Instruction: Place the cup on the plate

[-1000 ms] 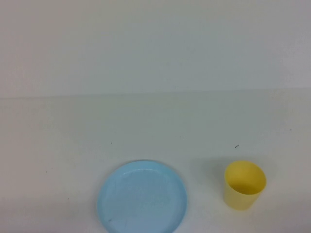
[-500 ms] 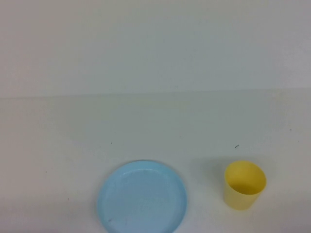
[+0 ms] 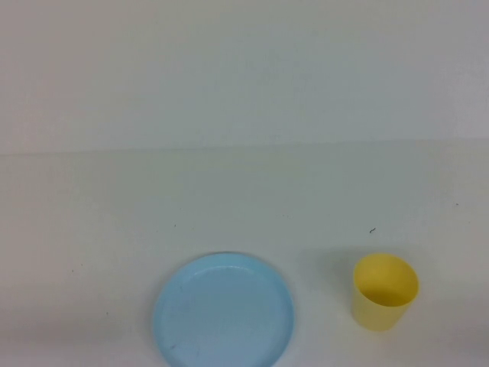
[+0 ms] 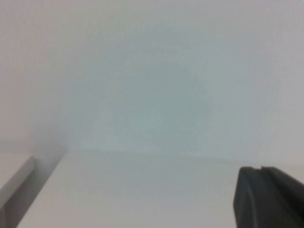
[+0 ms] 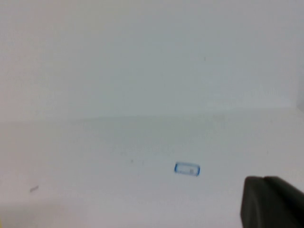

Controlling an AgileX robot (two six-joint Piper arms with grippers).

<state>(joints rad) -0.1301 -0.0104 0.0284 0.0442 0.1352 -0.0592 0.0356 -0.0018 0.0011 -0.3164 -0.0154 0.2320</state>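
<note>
Nothing moved: cup (image 3: pixel 385 291) stays beside plate (image 3: pixel 223 310).

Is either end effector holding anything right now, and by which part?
Nothing is held. The cup stands free beside the plate; the left end effector and right end effector are elsewhere.

The high view looks down from the robot's own side onto the white bench (image 3: pixel 244 206), facing the pale back wall at 12 o'clock. The round light blue plastic plate (image 3: pixel 223 312) sits near 6 o'clock, cut by the frame's edge; the plain yellow plastic cup (image 3: pixel 384 292) near 5 o'clock. Both wrist views sit low, facing along the bench to the wall; a dark part of the left hand (image 4: pixel 270 198) and right hand (image 5: pixel 271 202) intrudes in each.
</note>
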